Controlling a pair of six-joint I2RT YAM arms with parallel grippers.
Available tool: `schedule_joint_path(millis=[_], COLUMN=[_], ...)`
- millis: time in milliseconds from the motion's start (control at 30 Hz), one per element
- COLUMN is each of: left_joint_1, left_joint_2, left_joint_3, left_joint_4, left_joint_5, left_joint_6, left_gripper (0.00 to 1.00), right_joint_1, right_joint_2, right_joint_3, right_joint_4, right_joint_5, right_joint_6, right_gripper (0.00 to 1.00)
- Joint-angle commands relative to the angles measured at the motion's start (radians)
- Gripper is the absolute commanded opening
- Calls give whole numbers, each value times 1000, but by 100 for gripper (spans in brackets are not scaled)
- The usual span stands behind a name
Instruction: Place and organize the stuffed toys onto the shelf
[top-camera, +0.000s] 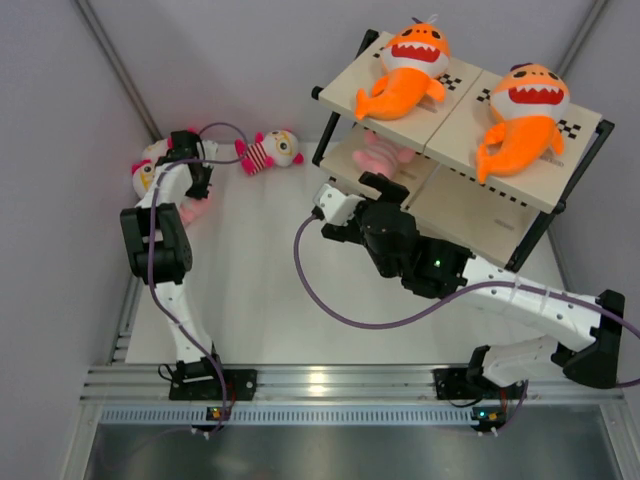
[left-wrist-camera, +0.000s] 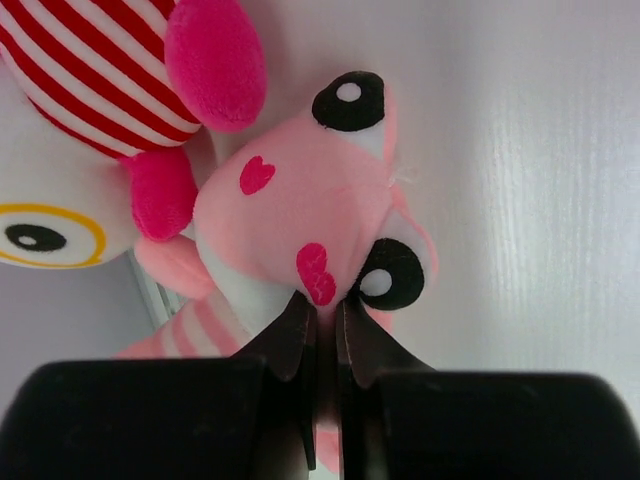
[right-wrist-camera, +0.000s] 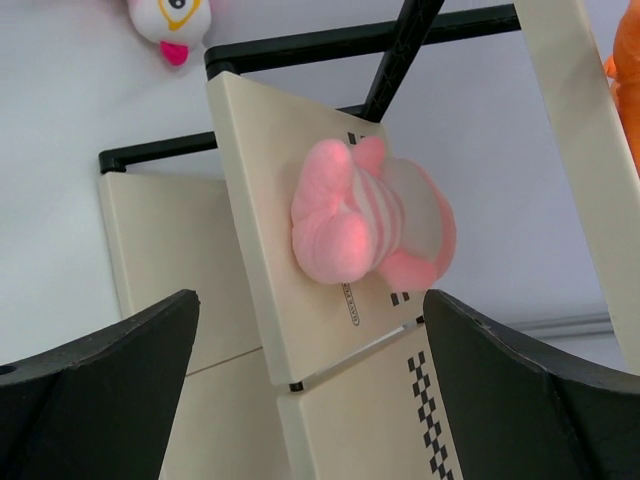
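Observation:
The shelf (top-camera: 540, 195) stands at the back right. Two orange sharks (top-camera: 408, 68) (top-camera: 522, 118) lie on its top boards. A pale pink doll (top-camera: 383, 155) lies on the middle tier, also in the right wrist view (right-wrist-camera: 350, 215). My right gripper (top-camera: 375, 185) (right-wrist-camera: 310, 300) is open and empty just in front of that doll. My left gripper (top-camera: 190, 178) (left-wrist-camera: 325, 310) is shut on the second pink doll (left-wrist-camera: 290, 200) at the far left wall. One striped doll (left-wrist-camera: 90, 80) presses against it; the other (top-camera: 268, 152) lies on the table.
The grey wall and a slanted frame bar (top-camera: 120, 65) stand close behind the left gripper. The shelf's black tube frame (right-wrist-camera: 400, 40) rises just past the right gripper. The right arm's purple cable (top-camera: 330, 300) loops over the table's middle.

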Motion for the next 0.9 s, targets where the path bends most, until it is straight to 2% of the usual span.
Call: schedule_joint_path(millis=[0, 100, 133, 200, 267, 367, 500, 633, 867], left_joint_1=[0, -3, -12, -26, -46, -89, -182, -274, -322], left_joint_2=[-135, -307, -432, -543, -706, -882, -983, -1013, -1026], left_joint_3=[-27, -156, -192, -286, -372, -465, -486, -452, -432], left_joint_4=[-6, -13, -17, -31, -51, -81, -180, -272, -298], left_joint_5=[89, 319, 359, 471, 539, 579, 615, 611, 622], left_joint_6=[-127, -227, -263, -288, -333, -368, -368, -360, -391], left_gripper=[0, 0, 0, 0, 0, 0, 0, 0, 0], right_joint_1=[42, 92, 123, 155, 207, 270, 324, 359, 381], right_joint_2=[-64, -95, -104, -124, -107, -17, 112, 210, 388], right_joint_3=[-36, -99, -123, -195, -225, -205, -151, -140, -84], right_joint_4=[48, 102, 126, 189, 260, 265, 285, 392, 529], right_joint_5=[-26, -137, -172, -293, -373, -381, -347, -344, -274], right_joint_6=[-37, -127, -191, -268, -386, -516, -699, -894, -1134], right_gripper=[94, 93, 93, 93, 93, 93, 92, 92, 92])
